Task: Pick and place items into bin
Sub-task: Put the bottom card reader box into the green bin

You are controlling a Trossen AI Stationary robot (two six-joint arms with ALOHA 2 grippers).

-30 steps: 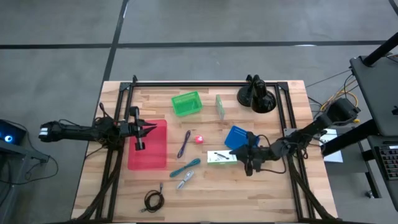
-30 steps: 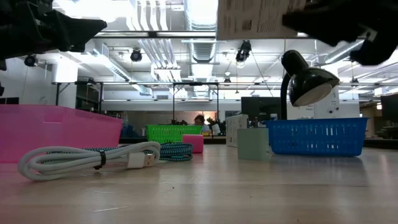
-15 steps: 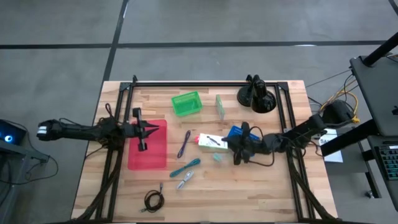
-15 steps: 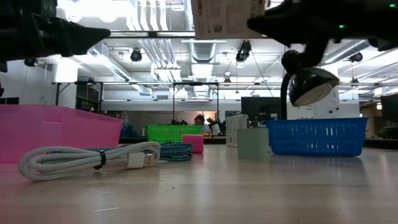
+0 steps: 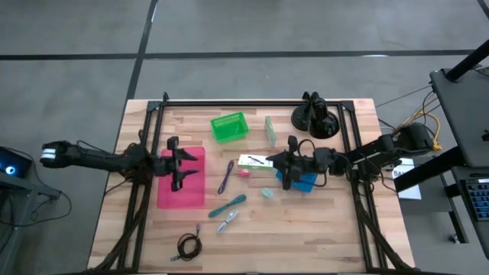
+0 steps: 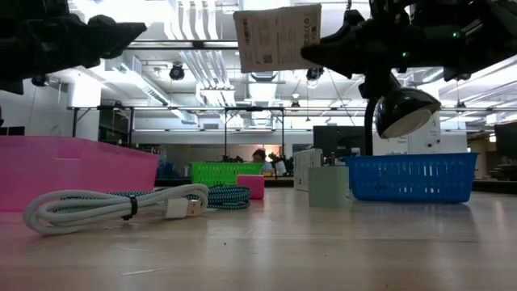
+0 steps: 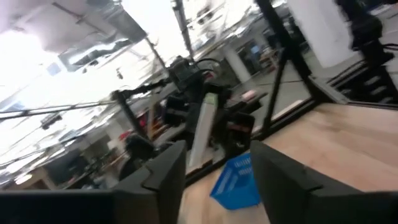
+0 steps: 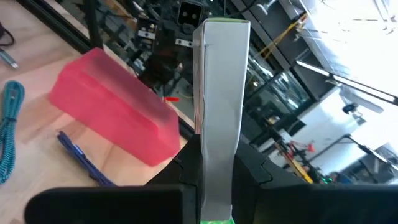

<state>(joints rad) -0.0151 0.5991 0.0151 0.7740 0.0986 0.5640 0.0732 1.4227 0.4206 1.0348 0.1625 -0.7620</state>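
Observation:
My right gripper [image 5: 280, 162] is shut on a white box [image 5: 254, 161] with a printed label [image 6: 279, 36], held above the table's middle. My left gripper [image 5: 183, 164] hovers open over the pink bin [image 5: 181, 191]; nothing is between its fingers [image 7: 166, 180]. On the wood lie a purple cable [image 5: 226, 177], a pink-red piece [image 5: 244, 173], a teal cable [image 5: 228, 205], a pale blue bit [image 5: 267, 193], a white bundled cable and a black coiled cable [image 5: 189, 246]. A pale green block [image 5: 270, 130] stands near the far edge. My right gripper pinches the white box by its right end [image 8: 219, 158], one finger on each side. The fingers [image 8: 249, 169] run level from the table's right, along the box. The box is lifted clear of the table and sticks out toward the pink bin, its broad labelled face turned to the near edge.
A green basket [image 5: 229, 127] and a black desk lamp [image 5: 313, 118] stand at the far edge. A blue basket [image 5: 304, 179] sits under my right arm. A white cable [image 6: 113, 206] lies close to the low camera. A black frame [image 5: 252, 101] runs round the table.
My right gripper has carried the white box up off the wood and toward the table's far-left, past the blue basket toward the pink bin. My left gripper has opened over the bin and shifted slightly toward the table's right.

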